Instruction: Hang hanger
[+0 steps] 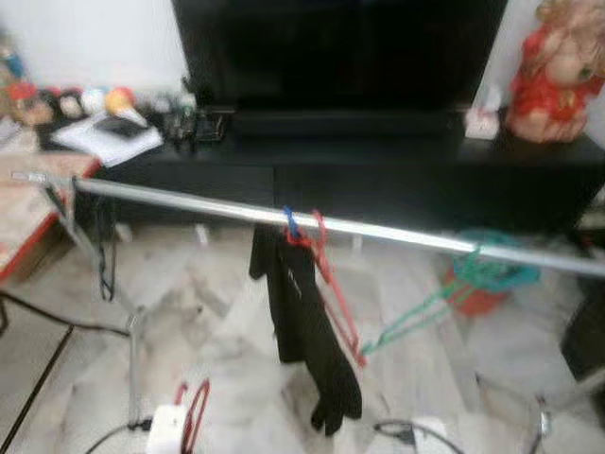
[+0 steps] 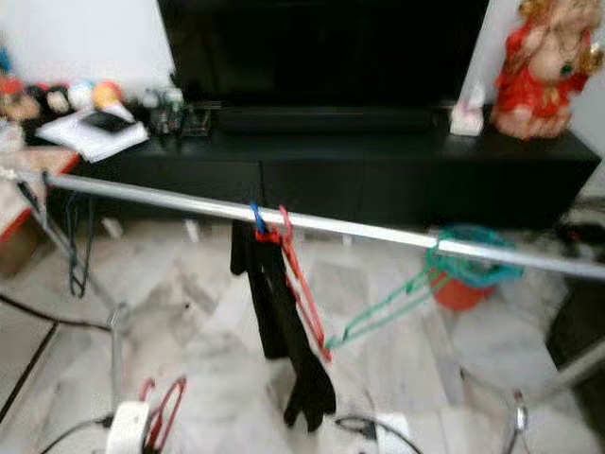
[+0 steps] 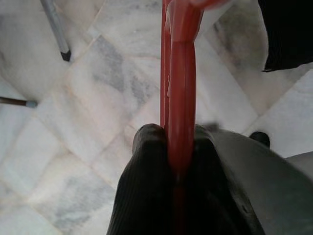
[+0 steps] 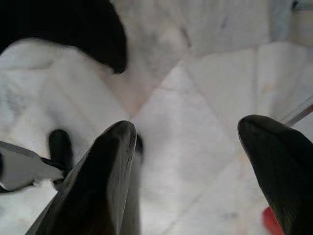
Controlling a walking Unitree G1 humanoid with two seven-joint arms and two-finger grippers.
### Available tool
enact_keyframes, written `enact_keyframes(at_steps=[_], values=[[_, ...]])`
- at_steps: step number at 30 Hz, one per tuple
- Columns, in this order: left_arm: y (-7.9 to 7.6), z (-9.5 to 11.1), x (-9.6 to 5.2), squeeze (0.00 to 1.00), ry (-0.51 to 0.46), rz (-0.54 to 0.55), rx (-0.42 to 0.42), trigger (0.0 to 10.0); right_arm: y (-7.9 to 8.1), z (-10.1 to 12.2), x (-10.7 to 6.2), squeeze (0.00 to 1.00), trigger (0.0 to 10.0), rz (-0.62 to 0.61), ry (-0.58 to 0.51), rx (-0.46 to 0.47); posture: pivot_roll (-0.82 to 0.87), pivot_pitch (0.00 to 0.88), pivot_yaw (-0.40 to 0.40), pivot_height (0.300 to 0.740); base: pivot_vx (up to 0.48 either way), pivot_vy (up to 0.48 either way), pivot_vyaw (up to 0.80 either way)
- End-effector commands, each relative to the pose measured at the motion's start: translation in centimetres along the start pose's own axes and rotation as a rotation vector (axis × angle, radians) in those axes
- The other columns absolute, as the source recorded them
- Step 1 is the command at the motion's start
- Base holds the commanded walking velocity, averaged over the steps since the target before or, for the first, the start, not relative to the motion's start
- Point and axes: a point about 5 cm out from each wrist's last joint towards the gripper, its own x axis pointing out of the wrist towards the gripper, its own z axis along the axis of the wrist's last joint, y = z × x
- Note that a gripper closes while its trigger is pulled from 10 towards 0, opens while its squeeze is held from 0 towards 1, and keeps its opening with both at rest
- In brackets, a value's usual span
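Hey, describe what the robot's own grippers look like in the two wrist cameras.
The left gripper has black, finely ribbed jaws with rounded tips. The right gripper has two smooth, glossy black jaws that taper to blunt rounded ends.

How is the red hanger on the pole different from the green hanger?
The red hanger on the pole and the green hanger are both bare. The red one hangs near the pole's middle and steeply down; the green one sits further right, slanting sideways. Both hook over the same pole.
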Motion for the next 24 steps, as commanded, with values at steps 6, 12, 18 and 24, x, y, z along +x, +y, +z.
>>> enact_keyframes(at_steps=[6,12,18,24], values=[[1.1,0.0,-0.1,0.0,-0.01,0.05,0.014,10.0,0.8,0.4,0.1,0.0,10.0,0.025,-0.01,-0.004,0.01,0.0,-0.009,0.74,0.0,0.0,0.0],[1.6,1.5,-0.1,0.0,-0.096,0.096,0.007,10.0,0.9,0.4,0.1,0.0,10.0,0.025,-0.008,-0.006,0.01,0.0,-0.009,0.74,0.0,0.0,0.0],[2.9,5.1,-0.5,0.0,-0.309,0.185,0.028,10.0,0.9,0.3,0.1,0.0,10.0,0.023,-0.007,-0.003,0.01,0.0,-0.003,0.74,0.0,0.0,0.0],[3.5,8.9,-1.5,0.0,-0.553,0.185,0.042,10.0,0.8,0.3,0.1,0.0,10.0,0.022,-0.004,-0.011,0.02,0.0,-0.011,0.74,0.0,0.0,0.0]])
